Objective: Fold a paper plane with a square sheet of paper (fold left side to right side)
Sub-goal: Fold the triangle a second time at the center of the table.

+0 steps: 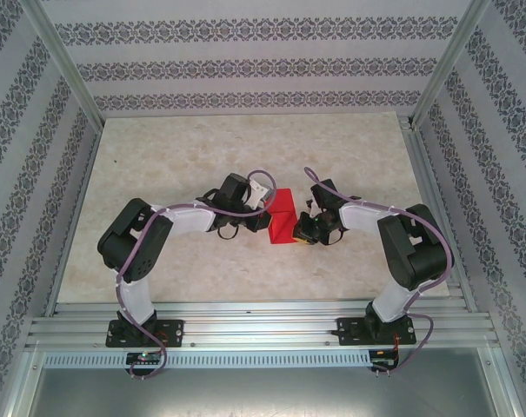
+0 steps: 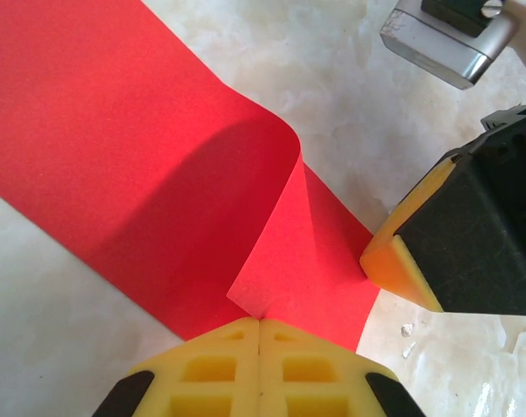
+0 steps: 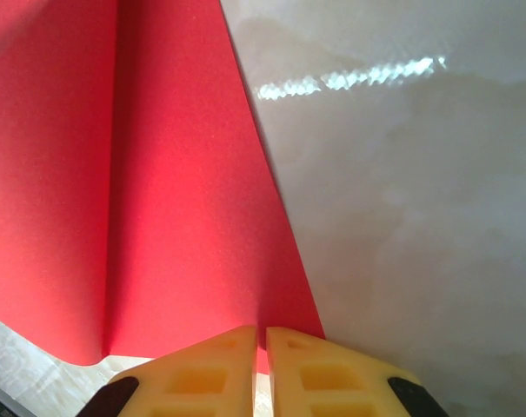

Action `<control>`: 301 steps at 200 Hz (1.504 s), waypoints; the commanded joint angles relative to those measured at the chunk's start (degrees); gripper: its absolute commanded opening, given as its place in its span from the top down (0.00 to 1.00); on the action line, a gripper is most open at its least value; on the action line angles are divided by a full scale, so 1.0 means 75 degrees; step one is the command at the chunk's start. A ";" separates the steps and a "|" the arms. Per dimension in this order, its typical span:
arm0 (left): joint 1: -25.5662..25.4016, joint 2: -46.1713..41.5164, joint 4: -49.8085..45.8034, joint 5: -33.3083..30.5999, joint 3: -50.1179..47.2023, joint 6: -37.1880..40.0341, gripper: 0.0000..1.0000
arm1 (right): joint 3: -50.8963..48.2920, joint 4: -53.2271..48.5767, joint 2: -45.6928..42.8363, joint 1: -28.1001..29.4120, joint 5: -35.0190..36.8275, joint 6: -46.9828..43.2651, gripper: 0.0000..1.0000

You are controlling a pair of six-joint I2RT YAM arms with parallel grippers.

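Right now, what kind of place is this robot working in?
Probably a lab robot cell: a marble-look table fenced by aluminium frame rails and patterned wall panels.

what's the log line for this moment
stage: left-to-right fold | sheet of paper: flap curled over, uncreased | left gripper: shut on flap corner | right gripper: shut, tip at sheet edge
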 commanded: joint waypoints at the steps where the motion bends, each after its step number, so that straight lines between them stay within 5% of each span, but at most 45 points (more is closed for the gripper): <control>1: 0.0075 0.0211 -0.0151 0.0218 0.0262 -0.0107 1.00 | 0.0009 -0.0081 0.0165 0.0096 0.0331 -0.0090 0.86; 109: 0.0143 0.0255 -0.0237 0.0087 0.0250 -0.0054 1.00 | 0.0056 0.1303 -0.0541 0.0060 -0.0693 0.0284 0.82; 170: 0.0155 0.0258 -0.0260 0.0048 0.0212 -0.0034 1.00 | 0.0009 0.1837 -0.0045 0.0108 -0.0609 0.0754 0.62; 235: 0.0155 0.0253 -0.0232 0.0092 0.0215 -0.0068 1.00 | -0.0002 0.1921 0.0295 0.0155 -0.0583 0.0903 0.60; 301: 0.0315 -0.0165 -0.0016 0.0509 0.0130 -0.0406 0.72 | -0.0028 0.1788 0.0416 0.0164 -0.0476 0.0871 0.61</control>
